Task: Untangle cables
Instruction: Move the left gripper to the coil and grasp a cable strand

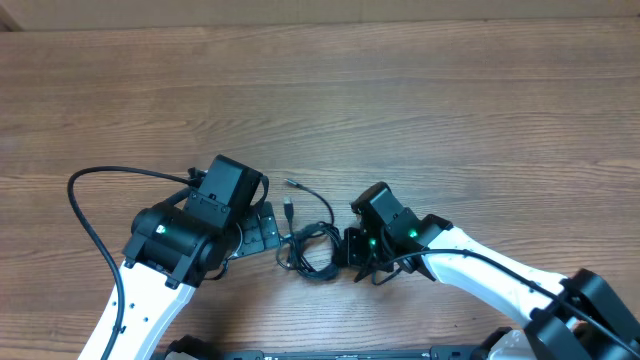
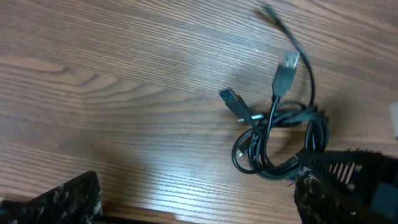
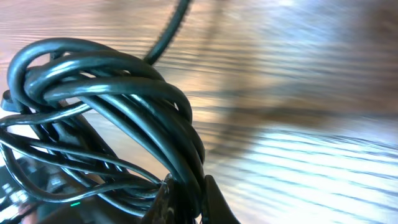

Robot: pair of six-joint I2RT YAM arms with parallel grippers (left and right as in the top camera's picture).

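Closest to my right wrist camera, the cables (image 3: 124, 93) fill the left half of the frame as a thick bunch of glossy black loops, laid over and through one another. At the bottom centre, several strands run down between the dark fingertips of my right hand (image 3: 186, 202), which is closed tight on them. One strand leaves the bunch and runs off the top edge of that frame.

From overhead, the cables (image 1: 305, 250) lie as a small knot on the wooden counter (image 1: 400, 100), just below the middle of the frame and between my two hands. My right hand (image 1: 352, 250) is at the knot's right edge. My left hand (image 1: 262, 228) is just beside its left edge, and I cannot tell from there whether it touches.

My left wrist camera shows the left hand (image 2: 199, 193) spread as wide as it goes and holding nothing. One finger (image 2: 56, 199) sits in the lower left corner and the other at the lower right, next to the coil. The coil (image 2: 280, 143) lies right of centre. A silvery flat plug (image 2: 287, 65) and a blue-tipped plug (image 2: 231, 98) stick out above it. A thinner lead runs on to a small plug (image 2: 268, 11) at the top edge.
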